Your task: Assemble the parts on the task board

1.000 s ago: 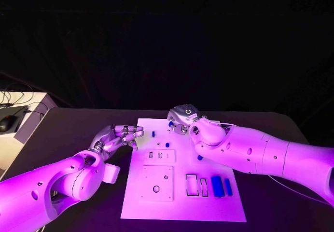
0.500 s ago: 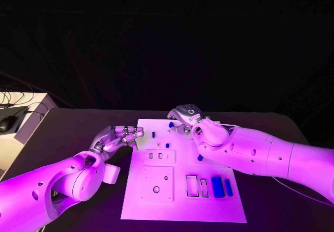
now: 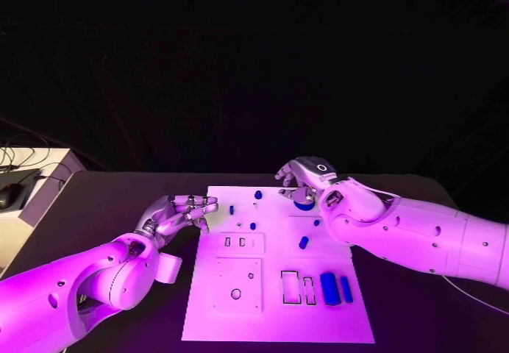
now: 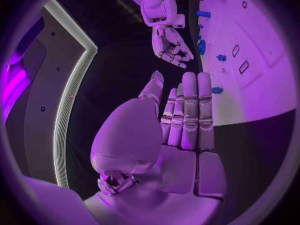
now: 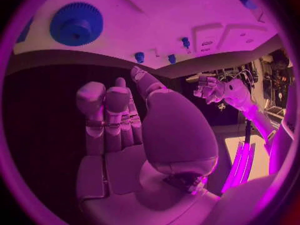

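Hovering empty beside the board's (image 3: pixel 278 294) far right corner, right hand (image 3: pixel 305 179) lies nearest the gear (image 5: pixel 76 24), fingers loosely curled; left hand (image 3: pixel 180 211) likewise empty.

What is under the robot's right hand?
A blue gear lies on the white task board beneath the right hand; from the head view the hand covers most of it.

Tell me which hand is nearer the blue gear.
Right. The right hand hovers just above the blue gear at the board's far right corner; the left hand sits off the board's left edge, across the board from it.
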